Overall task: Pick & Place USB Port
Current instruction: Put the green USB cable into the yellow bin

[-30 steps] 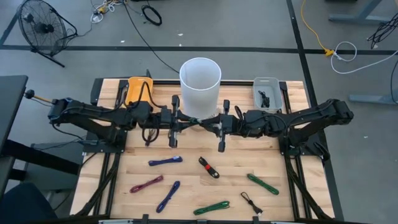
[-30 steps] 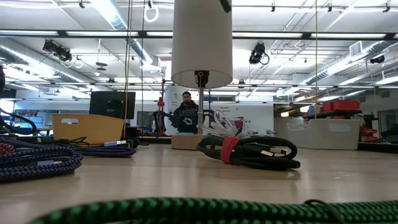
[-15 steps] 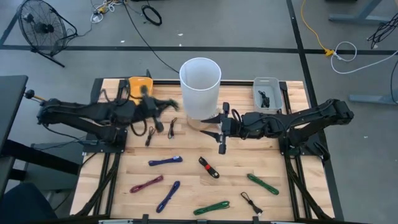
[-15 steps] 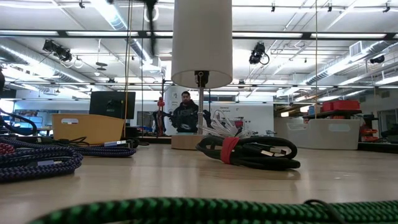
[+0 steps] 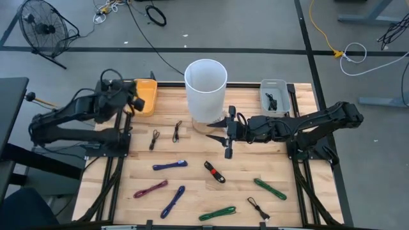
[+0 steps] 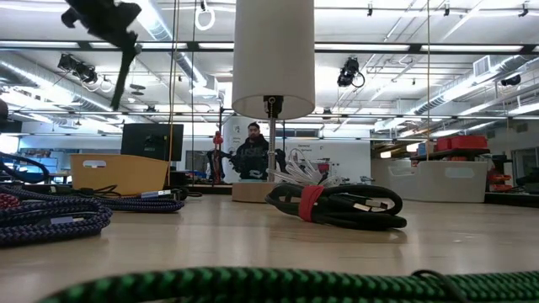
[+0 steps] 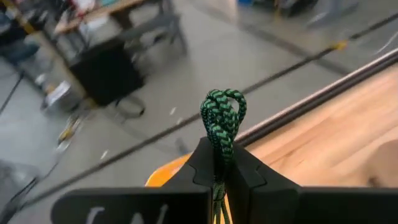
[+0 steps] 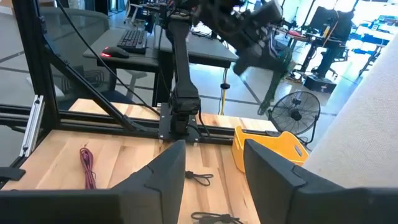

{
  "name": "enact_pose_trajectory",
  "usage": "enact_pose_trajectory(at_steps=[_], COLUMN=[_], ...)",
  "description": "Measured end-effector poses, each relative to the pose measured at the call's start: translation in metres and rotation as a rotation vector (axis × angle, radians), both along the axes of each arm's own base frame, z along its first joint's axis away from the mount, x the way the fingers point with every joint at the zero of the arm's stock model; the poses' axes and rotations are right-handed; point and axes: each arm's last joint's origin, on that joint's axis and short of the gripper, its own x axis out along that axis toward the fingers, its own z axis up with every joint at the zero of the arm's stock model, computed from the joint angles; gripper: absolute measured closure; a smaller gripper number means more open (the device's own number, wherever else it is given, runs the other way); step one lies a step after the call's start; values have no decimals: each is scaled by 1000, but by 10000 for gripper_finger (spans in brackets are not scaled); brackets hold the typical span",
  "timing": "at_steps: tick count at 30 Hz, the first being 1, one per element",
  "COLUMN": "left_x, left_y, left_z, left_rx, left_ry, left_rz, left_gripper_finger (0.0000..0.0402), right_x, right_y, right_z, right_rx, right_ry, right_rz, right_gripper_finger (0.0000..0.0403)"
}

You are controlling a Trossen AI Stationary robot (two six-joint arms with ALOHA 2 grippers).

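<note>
My left gripper (image 5: pixel 135 102) is over the yellow bin (image 5: pixel 144 96) at the table's far left and is shut on a green braided cable (image 7: pixel 222 115). In the low view this gripper (image 6: pixel 105 17) is high up, with the cable (image 6: pixel 126 67) hanging under it. My right gripper (image 5: pixel 216 130) waits open beside the tall white cylinder (image 5: pixel 206 89), touching nothing. In its own view, its fingers (image 8: pixel 214 168) stand apart above the bare wood. Several coiled cables lie flat on the table. My left gripper pinches the green cable between its two fingers. A folded loop end (image 7: pixel 224 106) sticks out past the fingertips, so several strands are in the hold. The cable is lifted clear, and its other end (image 6: pixel 125 80) hangs slack below the gripper.
A grey bin (image 5: pixel 275 96) holding a black cable sits at the far right. Loose cables lie nearer: two blue (image 5: pixel 169 165), black-and-red (image 5: pixel 214 171), green (image 5: pixel 270 188), maroon (image 5: pixel 150 189), another green (image 5: pixel 217 213), and three small black ones (image 5: pixel 177 131). A person stands far behind the table (image 6: pixel 253 151).
My left gripper has left the spot beside the right gripper at the white cylinder. It has swung toward the table's far left and come down a little, carrying the green cable to above the yellow bin. The right arm has kept still.
</note>
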Motion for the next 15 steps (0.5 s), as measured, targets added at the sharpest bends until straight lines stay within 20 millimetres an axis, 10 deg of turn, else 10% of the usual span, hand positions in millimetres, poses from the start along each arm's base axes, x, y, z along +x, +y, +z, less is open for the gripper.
enact_pose_trajectory(at_steps=[15], left_x=[-10], left_y=[80], left_z=[-30], left_rx=[-215], left_ry=[32], left_rz=[192], left_gripper_finger=[387], right_x=[0], right_y=[1], right_z=[-1], right_rx=[2], right_ry=[5], right_rz=[2], right_gripper_finger=[241])
